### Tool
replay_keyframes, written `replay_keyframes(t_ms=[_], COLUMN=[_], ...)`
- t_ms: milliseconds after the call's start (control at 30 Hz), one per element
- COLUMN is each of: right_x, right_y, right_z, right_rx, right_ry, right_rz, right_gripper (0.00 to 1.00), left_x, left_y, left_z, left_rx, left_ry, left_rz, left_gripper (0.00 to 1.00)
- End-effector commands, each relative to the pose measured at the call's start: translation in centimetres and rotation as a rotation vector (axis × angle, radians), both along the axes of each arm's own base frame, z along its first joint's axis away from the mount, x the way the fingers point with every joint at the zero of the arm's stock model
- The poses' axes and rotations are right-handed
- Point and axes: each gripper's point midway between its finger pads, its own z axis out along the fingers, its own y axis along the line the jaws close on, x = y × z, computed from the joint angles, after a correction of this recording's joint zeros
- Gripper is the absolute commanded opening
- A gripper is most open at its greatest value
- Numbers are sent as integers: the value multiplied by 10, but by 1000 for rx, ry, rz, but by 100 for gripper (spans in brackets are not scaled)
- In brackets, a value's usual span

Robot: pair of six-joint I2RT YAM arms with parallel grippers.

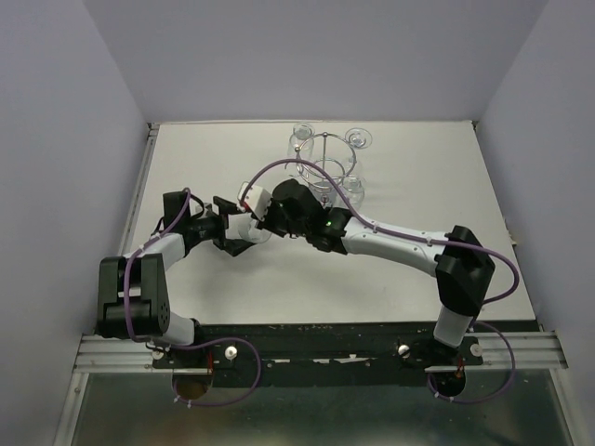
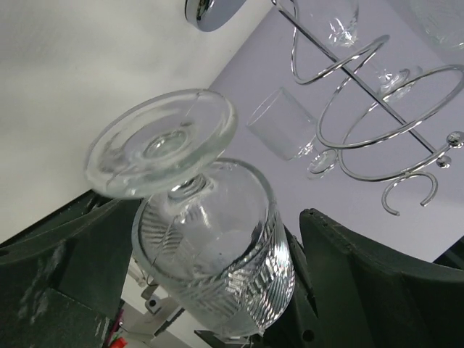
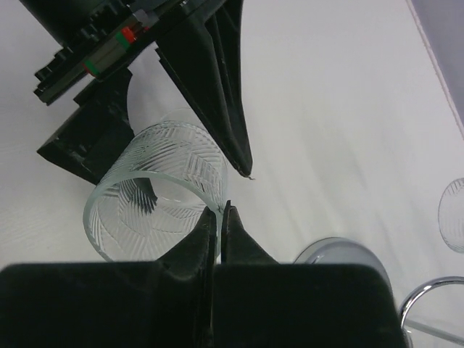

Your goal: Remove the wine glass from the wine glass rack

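The wine glass (image 2: 217, 254), clear with a ribbed bowl and a round foot, is off the rack and lies tilted between my two grippers above the table. My left gripper (image 2: 203, 209) has a finger on each side of the bowl and is open around it. My right gripper (image 3: 220, 209) is shut on the rim of the same glass (image 3: 163, 185), pinching its edge. In the top view the two grippers meet left of the rack, left gripper (image 1: 234, 229) and right gripper (image 1: 268, 219). The chrome wine glass rack (image 1: 323, 160) stands behind them and shows in the left wrist view (image 2: 377, 109).
Several other clear glasses (image 1: 359, 140) hang on or stand by the rack at the back centre. The rack's mirrored base (image 3: 337, 252) is close to the right of my right gripper. Grey walls enclose the white table (image 1: 446, 177) on three sides.
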Motion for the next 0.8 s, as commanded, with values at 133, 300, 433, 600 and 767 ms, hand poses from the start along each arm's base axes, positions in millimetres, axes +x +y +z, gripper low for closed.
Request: replay_keyframes(t_ms=[133, 300, 433, 600, 767], right_x=[8, -11, -30, -34, -49], right_y=[-16, -37, -70, -122, -169], right_z=[12, 4, -10, -20, -20], right_rx=[-1, -65, -151, -246, -308], right_ry=[-26, -5, 24, 24, 43], right_rz=[-15, 88, 165, 157, 152], right_gripper=[1, 1, 1, 1, 1], left_x=[6, 15, 36, 56, 77], left_y=[13, 25, 45, 67, 83], left_z=[-8, -19, -20, -24, -25], left_rx=[25, 59, 145, 418, 546], left_ry=[15, 10, -94, -199, -265], left_rz=[36, 62, 95, 9, -60], left_gripper=[99, 99, 99, 99, 99])
